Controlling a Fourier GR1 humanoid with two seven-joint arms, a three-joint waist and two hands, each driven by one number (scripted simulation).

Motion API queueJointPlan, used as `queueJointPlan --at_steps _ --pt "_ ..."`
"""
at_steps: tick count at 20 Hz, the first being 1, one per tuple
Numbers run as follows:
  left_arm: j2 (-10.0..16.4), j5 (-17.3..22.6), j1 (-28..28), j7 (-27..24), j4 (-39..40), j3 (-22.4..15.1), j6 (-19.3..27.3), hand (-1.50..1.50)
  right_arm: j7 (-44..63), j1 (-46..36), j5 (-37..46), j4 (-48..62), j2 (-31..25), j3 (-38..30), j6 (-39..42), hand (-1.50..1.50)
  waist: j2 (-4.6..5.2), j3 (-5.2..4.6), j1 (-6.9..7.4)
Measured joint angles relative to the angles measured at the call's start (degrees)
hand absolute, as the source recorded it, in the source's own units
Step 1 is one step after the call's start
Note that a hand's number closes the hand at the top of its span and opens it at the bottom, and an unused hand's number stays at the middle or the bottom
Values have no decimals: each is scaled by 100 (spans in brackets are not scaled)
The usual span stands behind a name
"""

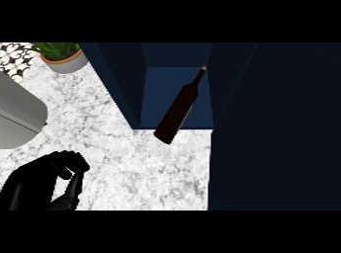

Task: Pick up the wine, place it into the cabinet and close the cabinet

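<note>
Listing wine (179, 107) half inside cabinet (154, 94), base over its front edge; we judge closing pending; left hand (41, 180) curled, empty.

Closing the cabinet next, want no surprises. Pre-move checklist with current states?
1. Wine bottle fully inside the cabinet opening: not ok. It is tilted, and its base appears to reach past the front edge over the counter.
2. Bottle free of hands: ok, nothing touches it.
3. Left hand clear of the opening: ok. It is curled and empty at the lower left.
4. Right hand position: cannot tell, out of view.
5. Cabinet closed: not ok, the opening still shows.
</note>
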Motion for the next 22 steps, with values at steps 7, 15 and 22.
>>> queueJointPlan --at_steps 7,15,22 --pt "254 341 398 -177 26 614 -677 150 -48 -84 -46 12 -4 146 160 150 10 -2 23" --pt "349 420 809 -401 27 917 -1187 150 639 -811 -131 41 197 1147 -93 150 21 2 82" --pt "448 568 1029 -391 -17 1292 -1573 150 1497 -2057 -124 164 763 1736 -657 150 22 9 98"
